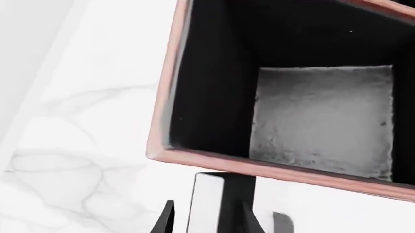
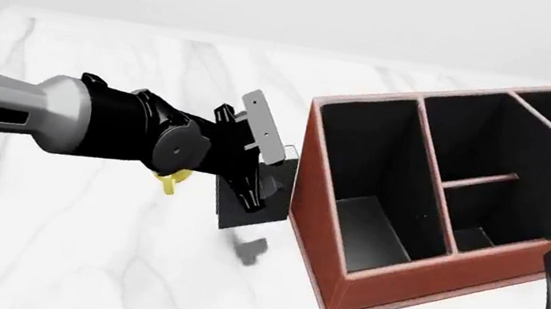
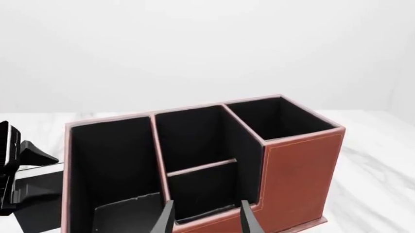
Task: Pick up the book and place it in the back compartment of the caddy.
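Black-covered and thin, the book (image 2: 243, 203) is held off the table (image 2: 79, 240) by the left gripper (image 2: 258, 188), whose fingers are closed on it; in the left wrist view its white page edge (image 1: 206, 201) is seen clamped between the two dark fingertips. The book is carried just beside the near outer wall of the caddy (image 2: 320, 242), still outside the rim, with its shadow cast on the marble below. A sliver of a yellow mug (image 2: 172, 181) is glimpsed behind the left arm. The right gripper (image 3: 206, 216) is parked low near the caddy's front corner, its fingers parted and nothing held. The transport step is judged to be in hand: the lift is done, the placing not yet begun. The back compartment (image 2: 476, 201), beyond the short cross divider in the middle section, is well apart from the book. A higher carry over the long side compartment and the inner wall would be needed, then a descent with the book kept upright, before release.
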### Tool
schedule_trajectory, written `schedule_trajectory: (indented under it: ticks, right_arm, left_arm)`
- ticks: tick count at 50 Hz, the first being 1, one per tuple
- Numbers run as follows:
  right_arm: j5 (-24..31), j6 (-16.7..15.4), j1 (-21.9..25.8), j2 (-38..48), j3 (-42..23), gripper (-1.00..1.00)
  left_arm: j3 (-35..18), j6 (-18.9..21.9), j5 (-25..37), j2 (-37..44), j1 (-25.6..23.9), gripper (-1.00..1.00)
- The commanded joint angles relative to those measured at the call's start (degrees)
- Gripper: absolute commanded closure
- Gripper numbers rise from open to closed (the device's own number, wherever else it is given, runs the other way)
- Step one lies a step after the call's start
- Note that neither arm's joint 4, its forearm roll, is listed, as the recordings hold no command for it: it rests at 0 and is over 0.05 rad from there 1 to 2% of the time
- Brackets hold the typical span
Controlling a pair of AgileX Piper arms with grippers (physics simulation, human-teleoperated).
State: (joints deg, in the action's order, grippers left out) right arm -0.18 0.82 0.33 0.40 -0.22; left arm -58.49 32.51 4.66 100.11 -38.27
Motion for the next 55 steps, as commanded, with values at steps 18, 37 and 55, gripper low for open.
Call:
schedule_trajectory:
  ticks: [18,37,55]
  right_arm:
    - [-0.03,0.24,-0.03,-0.03,-0.02,-1.0]
    - [0.11,0.2,0.0,-0.25,-0.17,-1.0]
    - [0.08,-0.13,0.07,-0.34,-0.35,-1.0]
  left_arm:
    - [2.15,-6.58,-1.42,-0.33,-1.06,1.0]
    - [1.42,-8.15,4.65,-6.43,-1.36,1.0]
    - [-13.58,-7.03,22.12,-16.76,0.22,1.0]
